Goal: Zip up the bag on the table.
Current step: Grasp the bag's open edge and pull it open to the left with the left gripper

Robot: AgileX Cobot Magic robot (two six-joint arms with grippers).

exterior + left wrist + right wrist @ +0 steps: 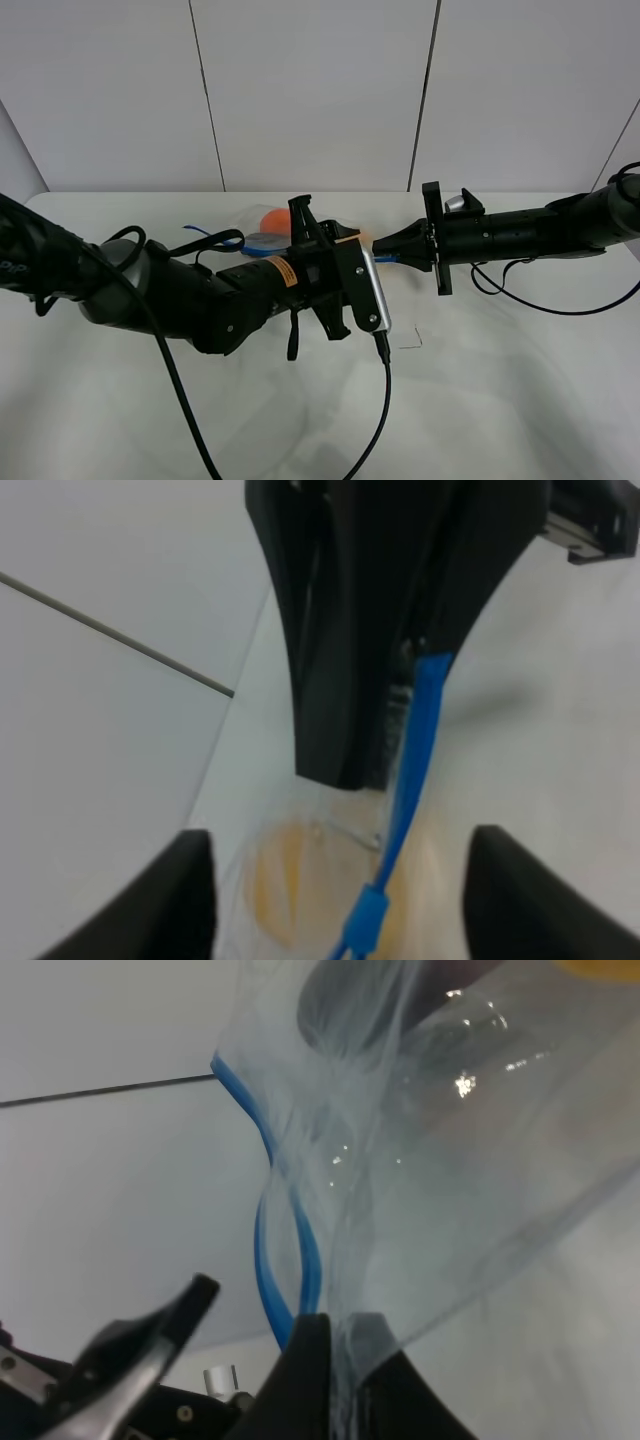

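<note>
Bag (258, 228) at desk (480, 380) centre, toward far edge, between both arms. Blue zipper strip (268, 1250) tracks apart: not yet zipped. Right claw (340, 1345) clamped on bag's right end. Left claw (340, 880) wide open astride slider (366, 918). Likely step: catching slider. Next: close on slider, draw along strip against right claw's hold.

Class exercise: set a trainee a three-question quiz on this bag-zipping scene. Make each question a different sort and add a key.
1. True or false: the right gripper is shut on the bag at its blue zipper strip.
2. The left gripper is: A) open, B) shut on the bag, C) shut on a fruit.
3. Fill in: the round fruit seen through the bag in the high view is ____ in colour.
Key: 1 true; 2 A; 3 orange.
</note>
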